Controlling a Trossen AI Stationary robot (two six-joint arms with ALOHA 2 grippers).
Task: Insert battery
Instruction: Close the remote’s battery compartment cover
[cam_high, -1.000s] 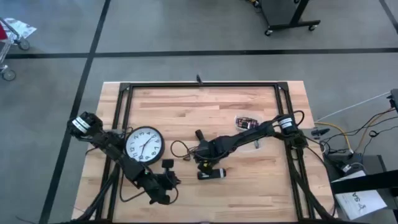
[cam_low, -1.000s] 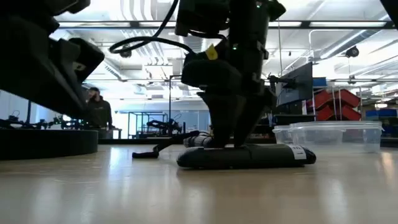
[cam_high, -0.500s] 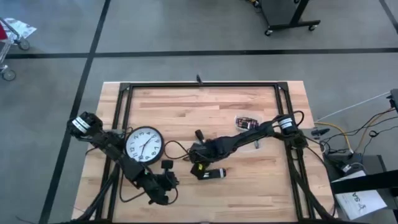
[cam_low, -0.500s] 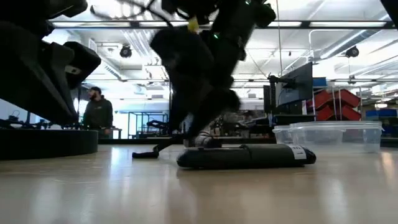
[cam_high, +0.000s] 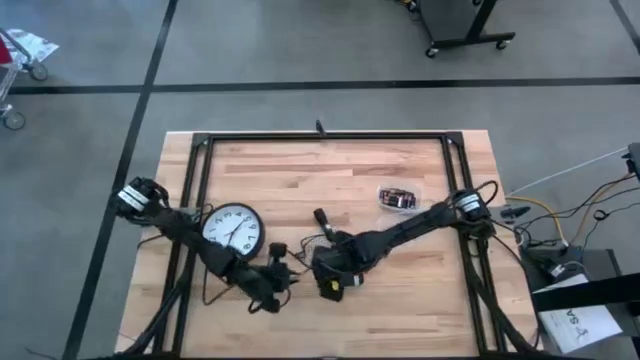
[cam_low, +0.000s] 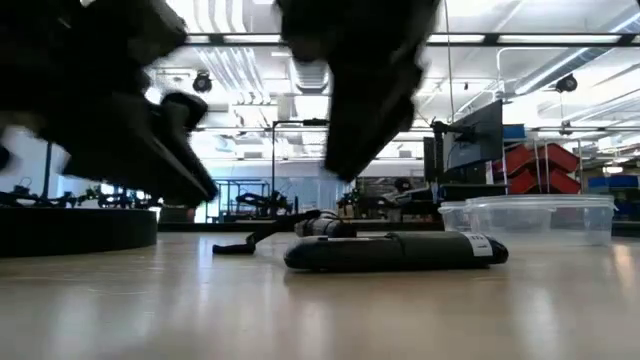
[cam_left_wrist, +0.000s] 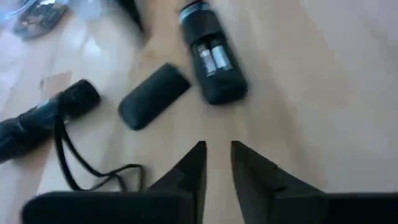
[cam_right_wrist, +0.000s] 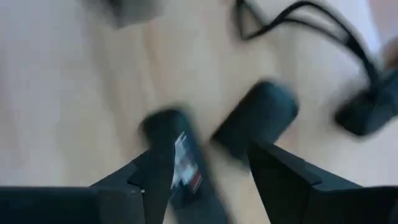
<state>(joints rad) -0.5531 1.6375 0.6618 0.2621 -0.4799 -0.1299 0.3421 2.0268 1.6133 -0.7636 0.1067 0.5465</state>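
Observation:
A black remote (cam_left_wrist: 211, 59) lies back up on the wooden table, its battery bay open with two batteries (cam_left_wrist: 211, 61) showing in it. It also shows in the low view as remote (cam_low: 395, 250). Its loose cover (cam_left_wrist: 154, 96) lies on the table beside it. My right gripper (cam_right_wrist: 211, 168) hovers open above the remote, one finger on either side, clear of it; in the high view the right gripper (cam_high: 335, 278) hides most of the remote. My left gripper (cam_left_wrist: 217, 158) stands to the remote's left, its fingers a little apart with nothing between them, as the left gripper (cam_high: 280, 282) also shows from above.
A round wall clock (cam_high: 232, 230) lies under the left arm. A black cylinder with a cord (cam_left_wrist: 50, 115) lies beyond the cover. A clear plastic tub (cam_high: 397, 197) with small items stands at the back right. Bare wood stretches along the far edge.
My right gripper has risen off the table behind the remote and come toward the near edge, over the remote. My left gripper has gone toward the right edge, closer to the remote. The remote has stayed where it lay.

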